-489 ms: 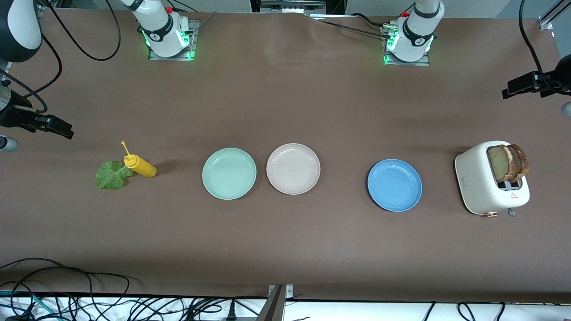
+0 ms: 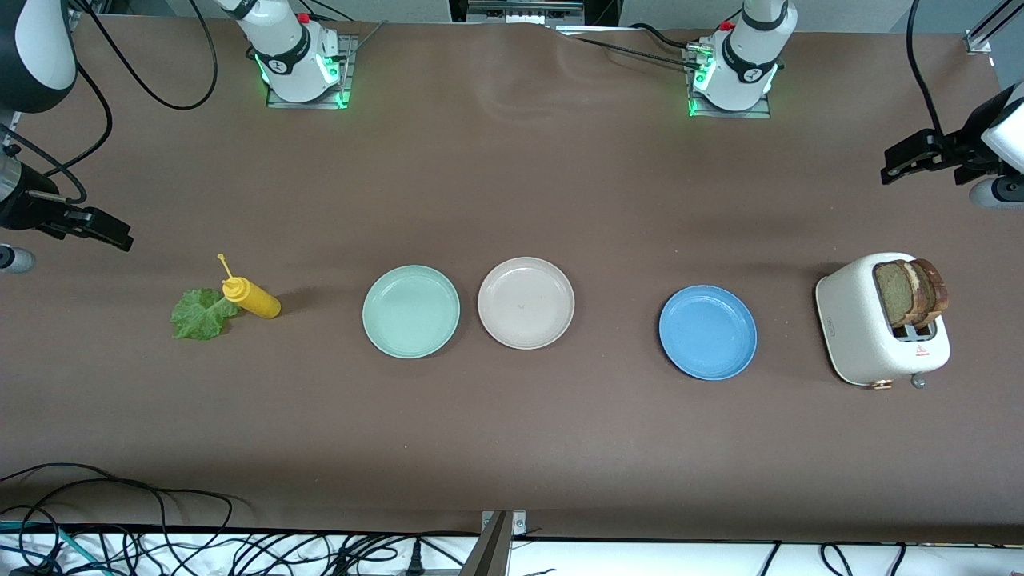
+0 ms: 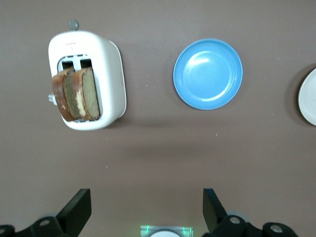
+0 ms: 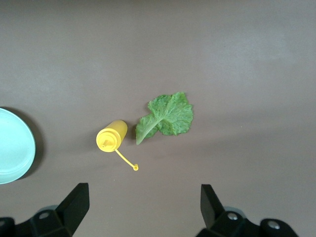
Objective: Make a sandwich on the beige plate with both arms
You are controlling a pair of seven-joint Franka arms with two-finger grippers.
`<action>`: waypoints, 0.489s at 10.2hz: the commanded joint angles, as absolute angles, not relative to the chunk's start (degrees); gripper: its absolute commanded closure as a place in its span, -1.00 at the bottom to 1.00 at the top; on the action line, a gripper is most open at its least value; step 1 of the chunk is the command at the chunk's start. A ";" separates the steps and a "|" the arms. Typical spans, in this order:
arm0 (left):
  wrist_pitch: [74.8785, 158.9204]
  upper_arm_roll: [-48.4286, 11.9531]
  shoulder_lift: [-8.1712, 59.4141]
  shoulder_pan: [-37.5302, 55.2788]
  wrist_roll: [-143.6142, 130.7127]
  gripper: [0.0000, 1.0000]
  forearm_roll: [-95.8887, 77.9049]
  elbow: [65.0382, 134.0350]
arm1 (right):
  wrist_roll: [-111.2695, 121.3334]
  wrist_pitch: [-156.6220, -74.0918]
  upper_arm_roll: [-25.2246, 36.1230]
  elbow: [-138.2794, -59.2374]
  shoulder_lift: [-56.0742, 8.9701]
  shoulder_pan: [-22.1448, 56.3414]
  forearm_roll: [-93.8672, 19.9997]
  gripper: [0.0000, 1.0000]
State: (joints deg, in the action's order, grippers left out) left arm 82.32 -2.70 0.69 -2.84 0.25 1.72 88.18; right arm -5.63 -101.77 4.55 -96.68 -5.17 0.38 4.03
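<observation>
The round pale beige plate point(image 2: 526, 302) is seen resting empty on the brown table point(image 2: 512, 416), approx. midway between the two arms' ends, w/ a round mint green plate point(image 2: 411, 311) just beside it toward the right arm's end and a round blue plate point(image 2: 708, 332) set apart from it toward the left arm's end. Two square brown bread slices point(image 2: 910, 291) w/ darker crusts are held upright in the slots of a white toaster point(image 2: 872, 340), which stands near the left arm's end of the table, well apart from the beige plate. A ruffled green lettuce leaf point(image 2: 200, 314) is laid flat on the table near the right arm's end, touching or nearly touching a yellow squeeze bottle point(image 2: 250, 296) that lies on its side beside it. No part of the sandwich has been placed on the beige plate yet. The left gripper point(image 3: 147, 210) is held high over the table at the left arm's end, above bare surface by the toaster; its fingers are spread wide apart and nothing is gripped btwn them. The right gripper point(image 4: 144, 207) is held high over the right arm's end, above bare surface by the lettuce leaf and bottle; its fingers are likewise spread wide and empty. In the right wrist view an edge of the mint green plate is caught.
</observation>
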 commanded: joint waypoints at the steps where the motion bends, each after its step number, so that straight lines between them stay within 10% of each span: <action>1: 85.25 -0.54 -5.08 -1.76 0.26 -1.00 1.59 95.52 | -5.27 -100.46 4.57 -94.75 -6.24 0.53 2.82 -1.00; 5: 83.06 -0.88 -3.51 -1.58 0.44 -1.00 2.46 93.25 | -14.93 -100.28 4.13 -94.66 -6.15 0.70 2.02 -1.00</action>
State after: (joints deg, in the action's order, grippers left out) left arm 83.37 -1.36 -2.85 -2.48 0.26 1.71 92.80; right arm -12.05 -101.77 4.39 -96.52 -5.48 0.49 3.16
